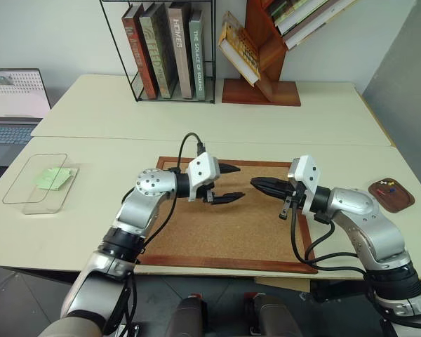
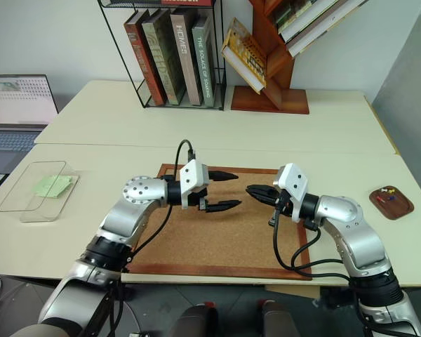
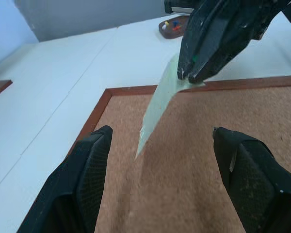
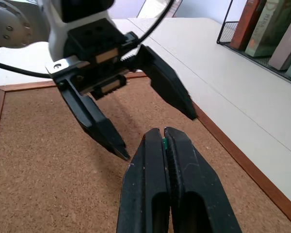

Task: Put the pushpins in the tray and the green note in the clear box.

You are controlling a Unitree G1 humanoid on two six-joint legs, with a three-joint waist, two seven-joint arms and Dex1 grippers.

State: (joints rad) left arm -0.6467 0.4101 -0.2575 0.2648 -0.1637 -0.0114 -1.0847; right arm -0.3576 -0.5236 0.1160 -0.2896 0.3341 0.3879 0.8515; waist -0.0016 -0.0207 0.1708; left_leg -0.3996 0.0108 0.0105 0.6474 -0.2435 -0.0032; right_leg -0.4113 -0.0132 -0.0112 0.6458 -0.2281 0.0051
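bare corkboard (image 1: 231,225) below; book rack (image 1: 170,53) far back; table (image 1: 105,210) sides open

Arms: you see silver-grey rounded shells, round bolted joint caps | Wrists: white angular housings | left gripper (image 1: 229,184) and right gripper (image 1: 256,184): black tapered fingers, ribbed pads | Cables: black, looping beside each forearm

- We saw a pale mint-green note (image 3: 160,104) between black fingers (image 3: 208,43).
- The corkboard (image 1: 231,225) was speckled tan, framed in reddish-brown wood.
- The tray (image 1: 391,194) was dark brown, holding red, yellow and blue-headed pushpins (image 1: 389,184).
- The clear box (image 1: 35,184) held a lime-green sheet (image 1: 54,178).
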